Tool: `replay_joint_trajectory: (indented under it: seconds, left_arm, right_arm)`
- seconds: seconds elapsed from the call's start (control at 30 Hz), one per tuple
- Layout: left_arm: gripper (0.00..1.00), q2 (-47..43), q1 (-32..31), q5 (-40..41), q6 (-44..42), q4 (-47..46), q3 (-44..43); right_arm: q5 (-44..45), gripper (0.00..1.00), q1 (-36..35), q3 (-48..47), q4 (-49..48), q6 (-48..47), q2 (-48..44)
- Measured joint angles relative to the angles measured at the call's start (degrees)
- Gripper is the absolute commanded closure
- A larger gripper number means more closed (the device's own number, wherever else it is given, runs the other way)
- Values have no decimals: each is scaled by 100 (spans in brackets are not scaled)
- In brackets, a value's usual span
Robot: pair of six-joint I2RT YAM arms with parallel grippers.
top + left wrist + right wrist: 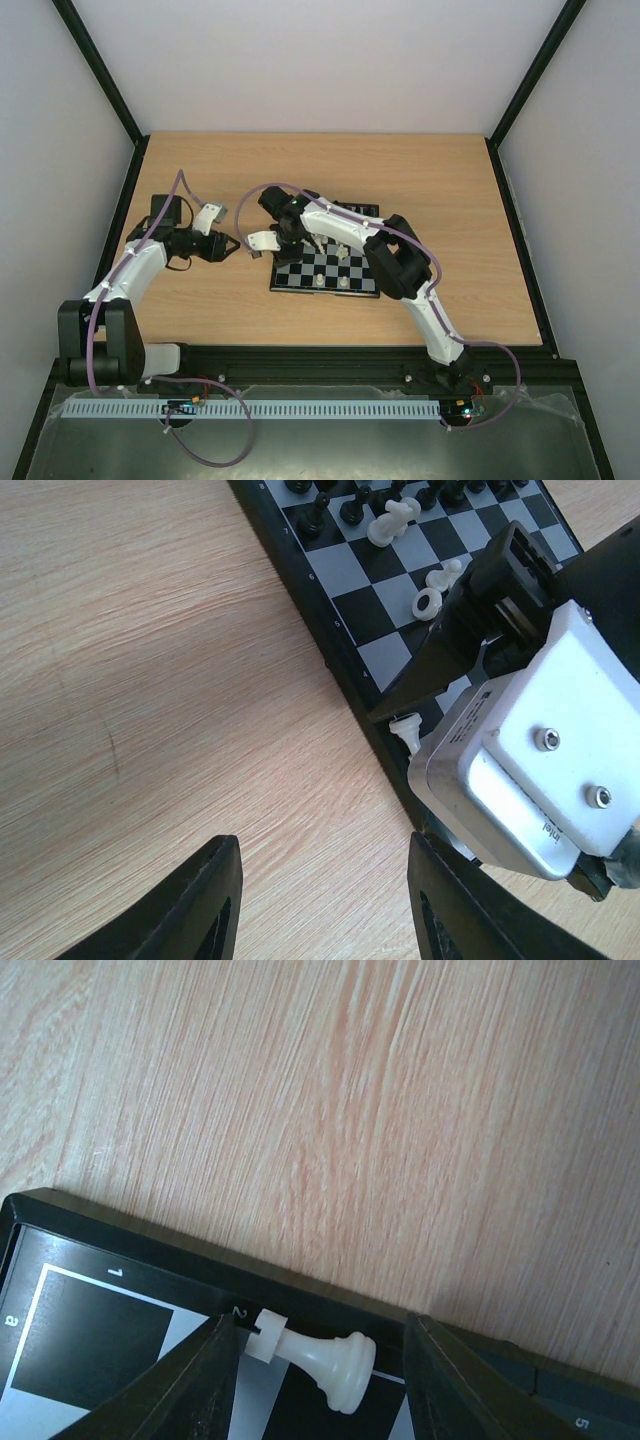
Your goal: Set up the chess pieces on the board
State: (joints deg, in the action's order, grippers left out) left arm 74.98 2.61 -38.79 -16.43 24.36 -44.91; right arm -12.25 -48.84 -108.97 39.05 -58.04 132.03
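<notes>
The board lies mid-table with its left edge toward my left arm. In the right wrist view a cream-white rook lies on its side at the board's border, near the "2" mark. My right gripper straddles it with the jaws open; the left finger is at the rook's crown and a gap remains on the right. The left wrist view shows the same rook under the right arm's finger. My left gripper hovers open over bare wood just left of the board, holding nothing.
Two more white pieces lie toppled on the squares. Black pieces stand along the far row. Two white pieces stand on the near row. The right arm's wrist camera sits close beside my left gripper.
</notes>
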Motion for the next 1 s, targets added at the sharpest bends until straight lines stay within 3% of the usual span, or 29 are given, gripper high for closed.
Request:
replay_joint_trajectory:
  seconds: [0.2,1.0]
  left_arm:
    - [51,0,4,-2,0,-4,0]
    - [51,0,4,-22,44,-138,107]
  right_arm:
    - [-11,61,-2,-50,225,-105,22]
    - [101,63,-4,748,457,-22,-496]
